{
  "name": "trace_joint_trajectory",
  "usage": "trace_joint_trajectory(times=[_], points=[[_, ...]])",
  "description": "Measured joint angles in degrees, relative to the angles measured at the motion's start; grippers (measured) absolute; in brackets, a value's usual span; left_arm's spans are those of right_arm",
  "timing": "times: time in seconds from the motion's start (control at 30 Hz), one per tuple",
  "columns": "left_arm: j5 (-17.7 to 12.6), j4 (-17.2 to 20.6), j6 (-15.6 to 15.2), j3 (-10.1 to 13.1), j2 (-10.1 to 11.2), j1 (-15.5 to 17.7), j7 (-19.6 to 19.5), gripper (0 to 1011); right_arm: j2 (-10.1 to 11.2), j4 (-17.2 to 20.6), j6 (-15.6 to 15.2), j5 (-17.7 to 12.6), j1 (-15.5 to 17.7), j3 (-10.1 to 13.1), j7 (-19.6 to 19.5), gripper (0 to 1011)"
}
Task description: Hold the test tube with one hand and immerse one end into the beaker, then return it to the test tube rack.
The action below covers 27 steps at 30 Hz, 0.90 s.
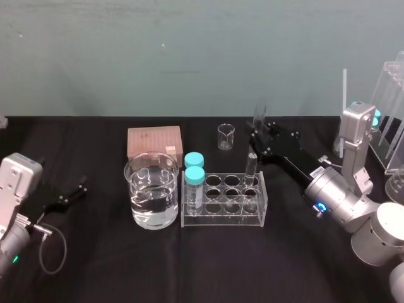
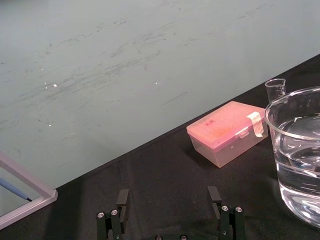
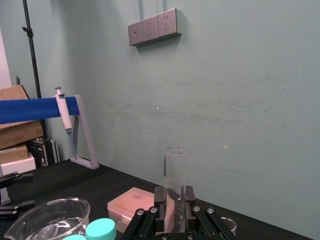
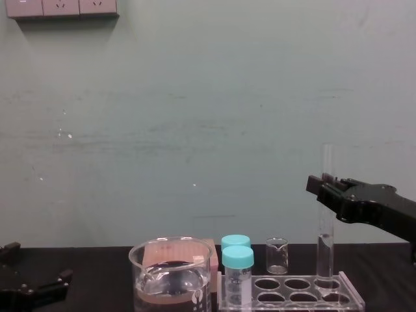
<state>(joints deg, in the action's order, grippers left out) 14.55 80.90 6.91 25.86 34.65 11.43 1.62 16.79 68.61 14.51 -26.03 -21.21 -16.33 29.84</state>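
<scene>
Black tabletop (image 1: 189,265), teal wall (image 1: 189,50); right gripper (image 1: 255,137) jaws clamp test tube (image 1: 251,168); left gripper (image 1: 79,187) jaws apart

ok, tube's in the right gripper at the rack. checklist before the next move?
1. Grip: fingers of the right gripper closed on the long clear glass test tube: ok.
2. Tube upright: ok.
3. Lower end in a right-end hole of the low clear acrylic rack: ok; seated: cannot tell.
4. Clear liquid in the large clear glass beaker: ok.
5. Direct path to beaker: not ok, two teal-capped clear vials stand between; probably lift over.
6. Parked left gripper, far left, open: ok.
</scene>
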Motion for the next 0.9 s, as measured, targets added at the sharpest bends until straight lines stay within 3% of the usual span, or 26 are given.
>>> trace_joint_trajectory(times=[0.9], points=[[0.0, 0.0, 0.0, 0.0, 0.0, 0.0, 0.0, 1000, -0.8, -3.1, 0.6, 0.8, 0.0, -0.2, 0.5, 226]])
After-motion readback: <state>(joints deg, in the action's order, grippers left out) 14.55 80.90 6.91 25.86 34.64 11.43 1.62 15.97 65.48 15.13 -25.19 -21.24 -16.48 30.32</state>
